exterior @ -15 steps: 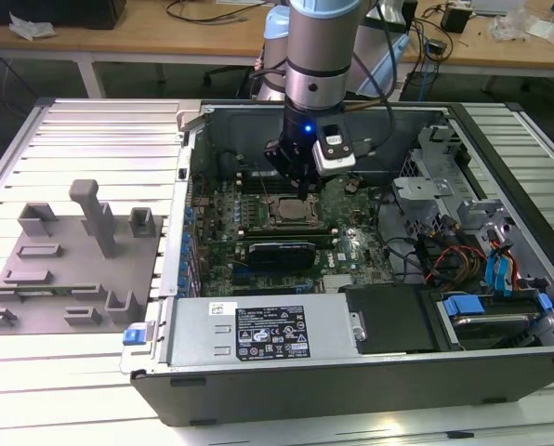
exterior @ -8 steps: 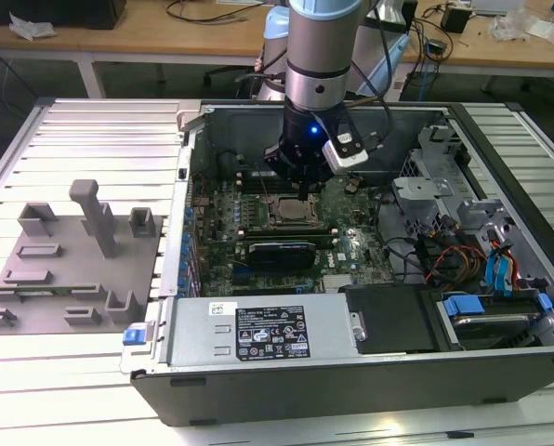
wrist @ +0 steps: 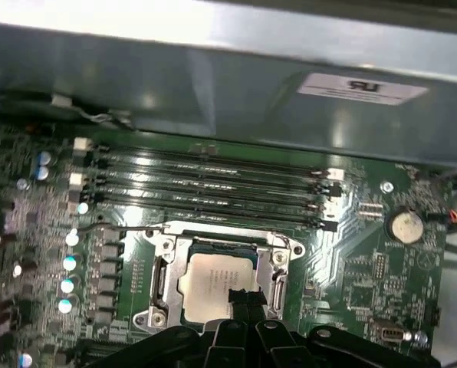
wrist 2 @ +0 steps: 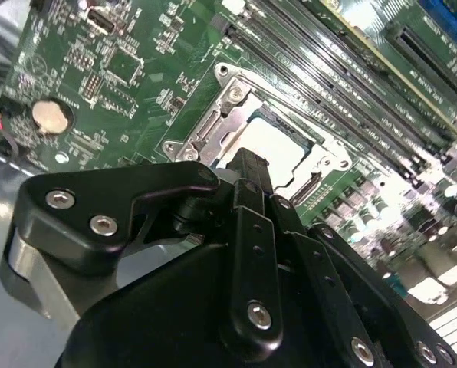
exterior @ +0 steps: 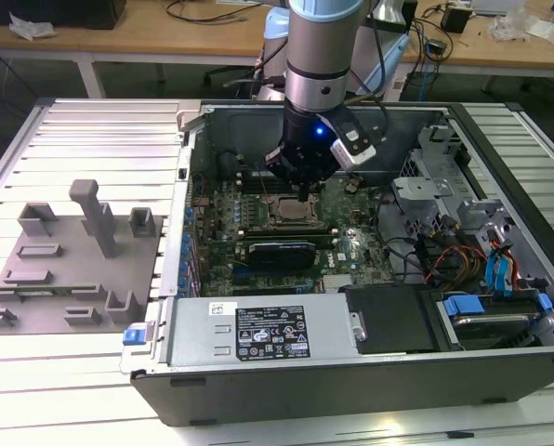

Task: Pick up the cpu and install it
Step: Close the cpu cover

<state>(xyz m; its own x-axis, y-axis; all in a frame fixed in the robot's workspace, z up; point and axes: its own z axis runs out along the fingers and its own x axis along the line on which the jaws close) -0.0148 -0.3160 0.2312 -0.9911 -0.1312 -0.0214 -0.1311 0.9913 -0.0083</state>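
Black jaws: your gripper [wrist 2: 248,159] has its fingers pressed together into one narrow tip, and both wrist views show nothing pinched between them.
Tip position: it hangs directly over the cpu, at the chip's edge. You cannot tell whether it touches the metal top.
Cpu: the cpu [wrist: 207,285] lies flat inside the socket frame [wrist: 161,261], silvery top up.
Around the socket: memory slots [wrist: 213,180] run between the frame and a case wall. The coin cell battery [wrist: 405,224] sits well apart on the motherboard [exterior: 351,246].
Further out: the computer case [exterior: 351,381] lies open on the ribbed table [exterior: 91,139], with the power supply [exterior: 258,330] along its near edge. Grey fixture blocks [exterior: 72,260] stand outside the case on the exterior view's left.
Risk: if you press off-centre, the chip may tilt and bend the socket contacts. A sideways drag of the tip could slide it out of its seat.
Views compared: the first wrist view gives you the chip's outline against the frame. In the second wrist view the gripper's linkage covers the chip's nearer part. The exterior view gives you the whole case and the fixture blocks.
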